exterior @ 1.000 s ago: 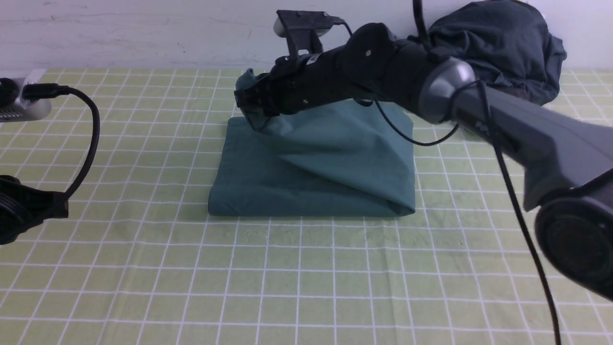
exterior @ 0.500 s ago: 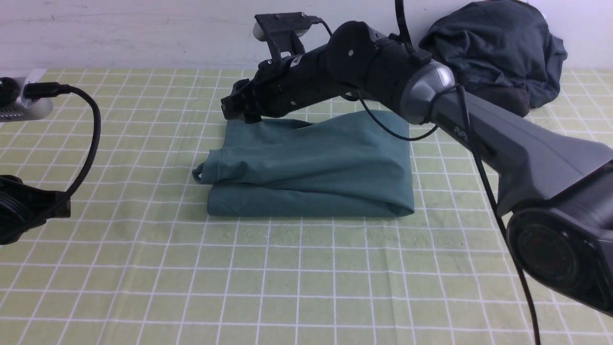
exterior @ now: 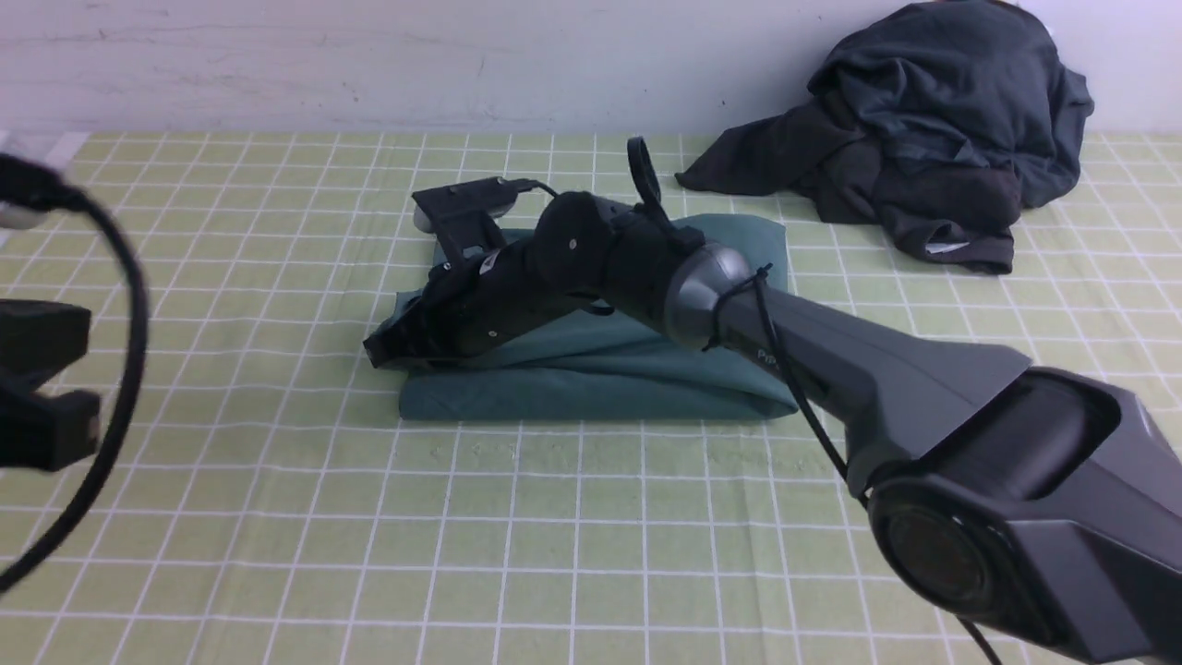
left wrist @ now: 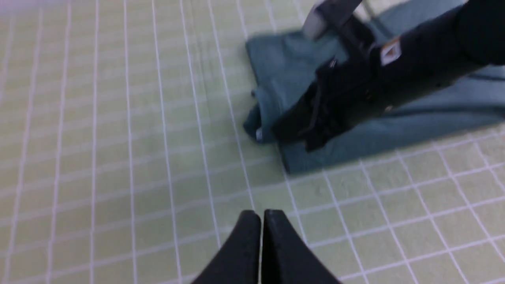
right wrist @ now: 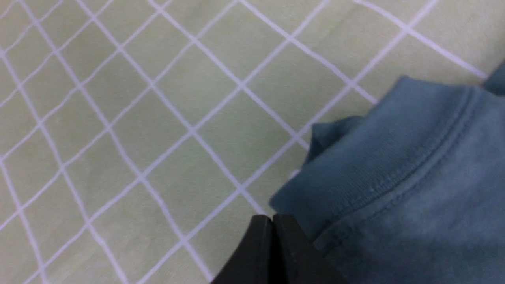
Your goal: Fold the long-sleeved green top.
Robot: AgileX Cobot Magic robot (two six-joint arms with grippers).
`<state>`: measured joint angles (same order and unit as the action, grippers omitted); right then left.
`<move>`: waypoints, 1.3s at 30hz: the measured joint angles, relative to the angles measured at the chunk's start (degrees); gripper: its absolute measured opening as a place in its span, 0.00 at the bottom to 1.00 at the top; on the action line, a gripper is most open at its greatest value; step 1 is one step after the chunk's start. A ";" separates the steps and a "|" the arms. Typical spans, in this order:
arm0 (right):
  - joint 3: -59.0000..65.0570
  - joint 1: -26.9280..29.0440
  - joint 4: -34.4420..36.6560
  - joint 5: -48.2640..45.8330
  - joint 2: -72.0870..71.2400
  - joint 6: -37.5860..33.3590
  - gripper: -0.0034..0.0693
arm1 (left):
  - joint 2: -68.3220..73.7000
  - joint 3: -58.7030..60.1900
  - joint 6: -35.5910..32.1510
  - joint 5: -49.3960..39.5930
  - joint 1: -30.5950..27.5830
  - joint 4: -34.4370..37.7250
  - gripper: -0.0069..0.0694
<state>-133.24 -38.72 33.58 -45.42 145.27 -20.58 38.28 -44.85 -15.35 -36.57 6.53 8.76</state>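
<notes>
The green long-sleeved top (exterior: 600,392) lay on the tabletop (exterior: 591,554) as a thick, roughly rectangular stack of layers, its near edge a rounded fold and a hemmed sleeve end spilling a little past the stack's left near corner. The right gripper (exterior: 374,351) was low over that corner with its jaws clenched. In the right wrist view its fingertips met with no cloth between them, right against the sleeve's hem, so it seemed to be pressing or nudging the edge, not carrying it. That posture fitted a fold just laid down: the arm stretched across the top from its right side, probably to flatten the upper layer and tidy the loose sleeve end. The left gripper (left wrist: 262,215) hung well apart from the top, off its left near side, jaws shut on nothing, likely parked clear so the right arm had room. There was one green top, one charcoal heap of clothing (exterior: 923,120) well beyond the top's far right corner against the wall, two grippers, and a single grid-patterned cloth covering the tabletop. The folding looked close to finished, with only the protruding sleeve end spoiling the outline.
</notes>
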 joint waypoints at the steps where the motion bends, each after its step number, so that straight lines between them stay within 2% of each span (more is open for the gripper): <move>1: -0.23 -0.06 -0.90 -1.02 -0.81 -0.23 0.03 | -2.65 1.48 -0.84 1.28 0.36 0.00 0.09; 3: -0.93 0.00 -6.14 -5.32 -5.53 -0.68 0.03 | -9.85 6.32 -3.62 5.30 0.87 0.00 0.09; 4: -0.93 0.00 -6.62 -5.74 -6.00 -0.68 0.03 | -10.47 6.81 -3.62 5.68 0.93 0.00 0.09; 7: -0.73 0.95 -15.35 -13.05 -15.41 0.01 0.03 | -20.98 16.35 -5.14 15.12 0.94 0.00 0.09; 9: 0.51 1.41 -18.14 -14.07 -18.62 0.23 0.03 | -23.53 18.83 -5.20 18.34 0.94 0.00 0.09; 11: 7.34 2.94 -26.07 -13.21 -28.65 2.10 0.03 | -29.98 24.85 -6.28 26.98 0.94 -0.41 0.09; 13: 14.95 3.87 -30.58 -10.77 -35.29 4.26 0.03 | -33.59 28.96 -7.72 31.15 0.94 -1.35 0.09; 18: 34.74 4.68 -41.29 -3.71 -52.52 7.77 0.03 | -38.81 35.42 -9.93 35.22 0.94 -2.40 0.09; 22: 49.40 4.68 -44.34 2.35 -64.38 9.48 0.03 | -38.88 36.48 -9.79 35.29 0.94 -2.45 0.10; 24: 62.97 4.68 -44.78 9.12 -74.69 14.18 0.03 | -38.88 36.52 -8.45 35.74 0.94 -2.45 0.10; 26: 67.88 4.68 -44.84 12.71 -79.64 16.98 0.03 | -38.88 36.52 -8.12 36.01 0.94 -2.45 0.10; 27: 75.69 4.68 -44.95 17.71 -86.22 20.58 0.03 | -38.88 36.52 -7.71 36.57 0.94 -2.39 0.10; 29: 83.40 4.68 -45.10 22.70 -92.59 24.08 0.03 | -38.88 36.52 -7.48 37.24 1.15 -2.21 0.10; 30: 90.93 4.68 -45.55 27.52 -98.62 26.68 0.03 | -38.88 36.52 -7.48 37.30 1.81 -1.97 0.10; 32: 95.41 4.68 -45.75 30.35 -102.20 27.86 0.03 | -38.88 36.52 -7.48 37.39 2.55 -1.80 0.10; 33: 102.73 4.68 -45.81 34.10 -108.51 30.07 0.03 | -38.88 36.52 -7.48 37.88 4.17 -1.65 0.10; 39: 119.24 4.68 -46.83 37.97 -125.03 36.61 0.03 | -38.88 36.52 -7.46 38.14 6.80 -1.65 0.10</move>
<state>-14.00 -34.04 -13.25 -7.45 20.24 16.03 -0.60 -8.34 -22.81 1.57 13.34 7.11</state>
